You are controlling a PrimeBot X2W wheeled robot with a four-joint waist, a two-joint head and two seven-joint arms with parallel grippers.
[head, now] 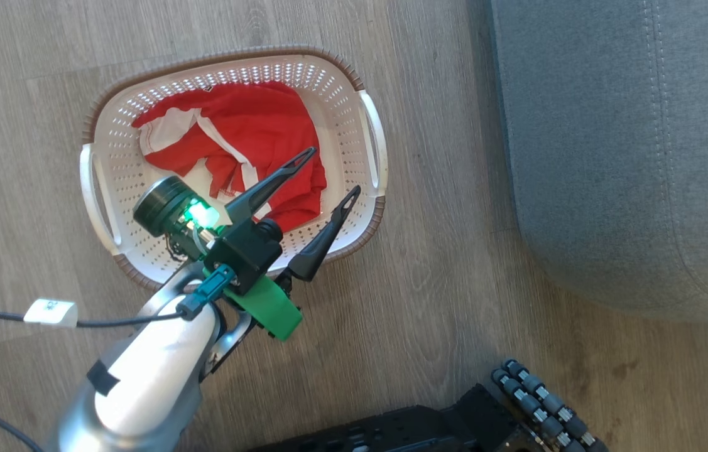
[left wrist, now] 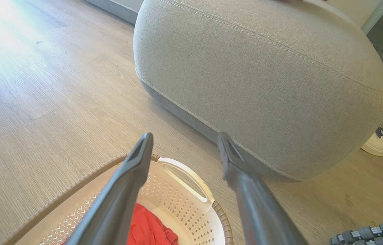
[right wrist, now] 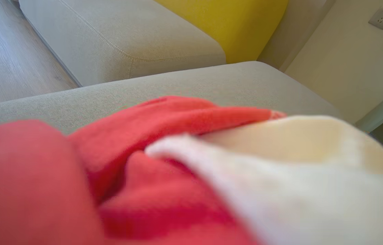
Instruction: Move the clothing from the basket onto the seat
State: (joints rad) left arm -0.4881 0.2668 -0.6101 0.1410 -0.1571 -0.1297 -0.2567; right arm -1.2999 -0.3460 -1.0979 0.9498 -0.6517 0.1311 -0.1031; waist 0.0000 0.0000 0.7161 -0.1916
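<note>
We log the left gripper point(head: 335, 169), fingers spread wide, over the cream basket point(head: 112, 150) holding a crumpled red garment point(head: 259, 125) with white bands, print too small to read, while a second red-and-white garment point(right wrist: 164, 190) shows blurred against the grey seat point(right wrist: 211, 81); right gripper's state unclear to us.

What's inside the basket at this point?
A crumpled red garment with white bands lies in the basket. It hides much of the bottom; anything beneath it cannot be seen.
</note>
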